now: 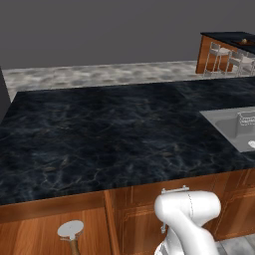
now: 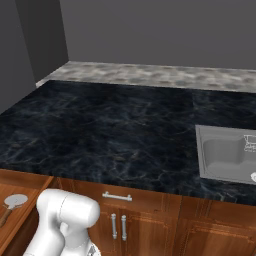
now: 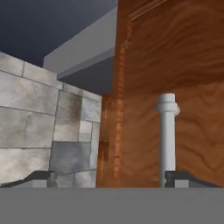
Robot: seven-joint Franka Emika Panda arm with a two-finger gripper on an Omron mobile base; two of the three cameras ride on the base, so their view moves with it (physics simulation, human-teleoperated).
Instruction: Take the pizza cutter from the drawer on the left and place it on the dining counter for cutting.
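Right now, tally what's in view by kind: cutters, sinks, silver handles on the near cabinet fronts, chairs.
pizza cutter: 1
sink: 1
silver handles: 3, one horizontal bar, two vertical
chairs: 2 clear; a third cropped
Total: 7

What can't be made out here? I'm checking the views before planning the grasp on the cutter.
- Pizza cutter handle: cut off by the bottom edge, left base view; by the left edge, right base view.
- Drawer handle: out of frame.
- Dining counter items: too small.
- Silver bar handle: lower end cut off, hand view.

No readable text or labels, seemingly, anywhere.
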